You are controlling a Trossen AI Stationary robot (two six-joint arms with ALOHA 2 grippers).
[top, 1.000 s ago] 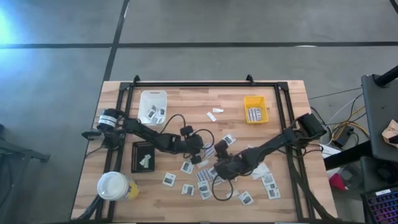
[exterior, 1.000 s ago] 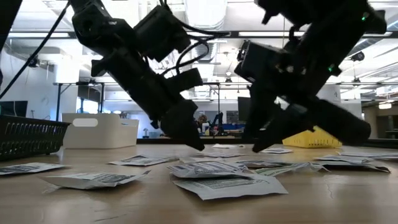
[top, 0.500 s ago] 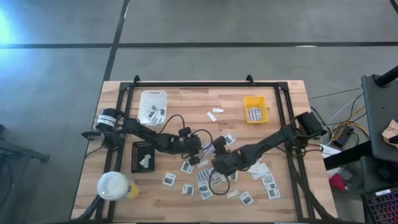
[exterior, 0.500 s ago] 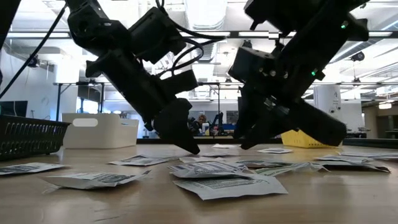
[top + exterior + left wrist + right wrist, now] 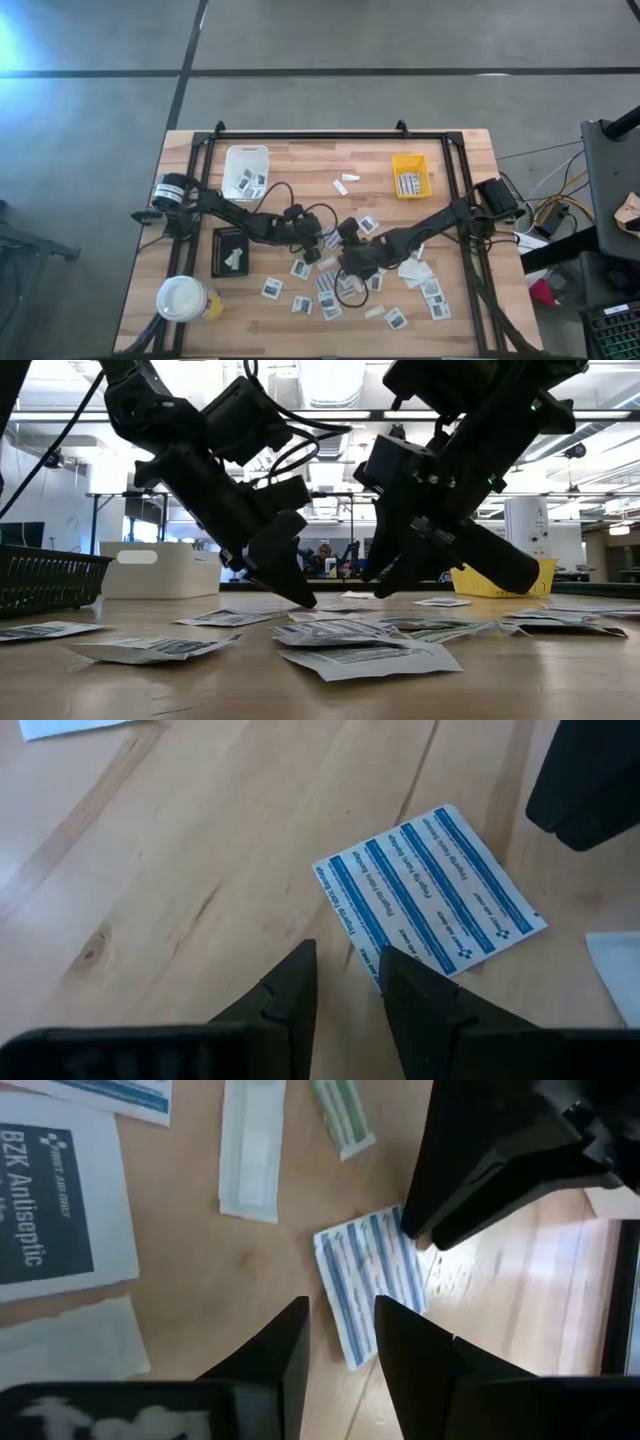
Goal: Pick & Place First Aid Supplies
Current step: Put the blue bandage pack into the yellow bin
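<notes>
Your left hand (image 5: 347, 982) and right hand (image 5: 340, 1342) — both narrowly parted, holding nothing — meet over one blue-striped packet (image 5: 430, 890) on the desk (image 5: 180, 850).

Too small from above to read: print on the packets (image 5: 300, 304) scattered toward the table's (image 5: 470, 150) front edge. Partly covered by the left gripper's (image 5: 348, 982) fingertips: blue-striped packet (image 5: 430, 890). Cut off at frame edge: "BZK Antiseptic" packet (image 5: 55, 1200).

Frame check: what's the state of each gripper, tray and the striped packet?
left gripper: partly open, empty, at striped packet's edge
right gripper: narrow gap, empty
striped packet: flat on table
white tray: holds packets
yellow tray: holds packets
black tray: packets inside
</notes>
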